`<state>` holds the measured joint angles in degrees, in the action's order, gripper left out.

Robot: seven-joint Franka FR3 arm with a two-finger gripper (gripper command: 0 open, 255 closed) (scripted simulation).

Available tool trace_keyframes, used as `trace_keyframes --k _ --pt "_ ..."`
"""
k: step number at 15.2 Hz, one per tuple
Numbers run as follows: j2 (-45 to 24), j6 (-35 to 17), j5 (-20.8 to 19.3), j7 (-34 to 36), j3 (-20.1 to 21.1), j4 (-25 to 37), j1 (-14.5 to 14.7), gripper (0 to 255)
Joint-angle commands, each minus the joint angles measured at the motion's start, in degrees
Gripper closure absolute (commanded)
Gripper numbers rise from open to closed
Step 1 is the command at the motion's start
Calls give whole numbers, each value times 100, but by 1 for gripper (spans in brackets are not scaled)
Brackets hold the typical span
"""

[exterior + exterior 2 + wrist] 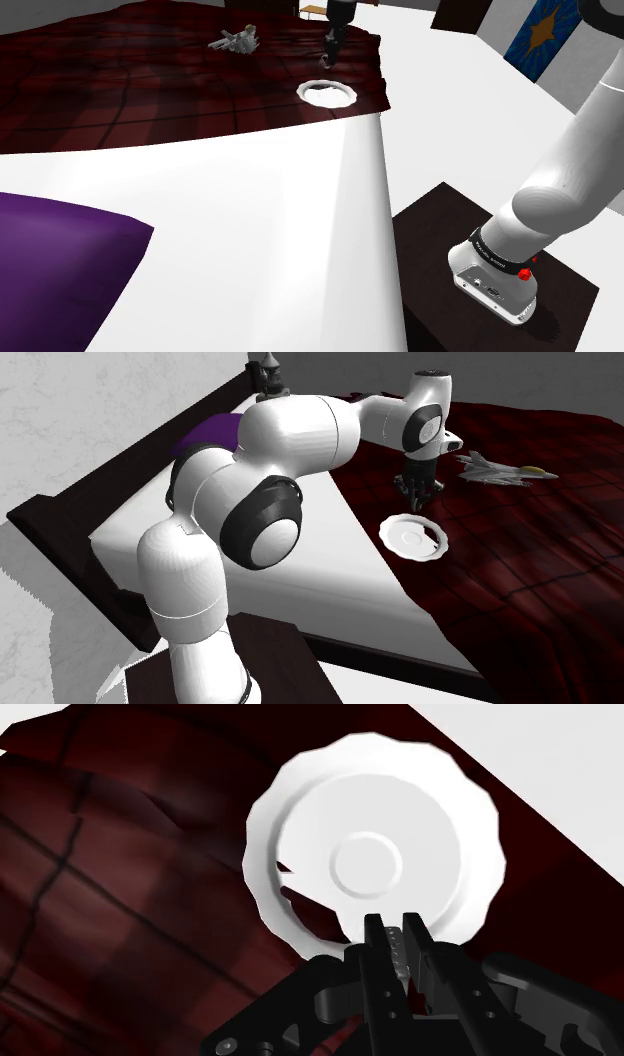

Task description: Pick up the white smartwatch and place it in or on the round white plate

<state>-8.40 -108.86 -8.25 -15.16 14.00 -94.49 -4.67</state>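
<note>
You've got dark red plaid blanket (pixel 120 90) under round white plate (pixel 470 814), grey toy jet (pixel 238 40) well apart from plate, gripper (pixel 396 924) hanging above plate, fingers pinched on smartwatch (pixel 400 959), seen as thin ribbed grey strap btwn them, watch not yet on plate.

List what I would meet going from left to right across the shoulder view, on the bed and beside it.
purple pillow → toy jet plane → round white plate → dark stand
</note>
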Motion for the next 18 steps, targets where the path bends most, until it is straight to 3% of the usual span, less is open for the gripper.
trace_keyframes --k 1,18 --pt "-271 90 -40 -129 -56 367 -54 255" --pt "-431 -1100 -151 32 -89 -676 -70 255"
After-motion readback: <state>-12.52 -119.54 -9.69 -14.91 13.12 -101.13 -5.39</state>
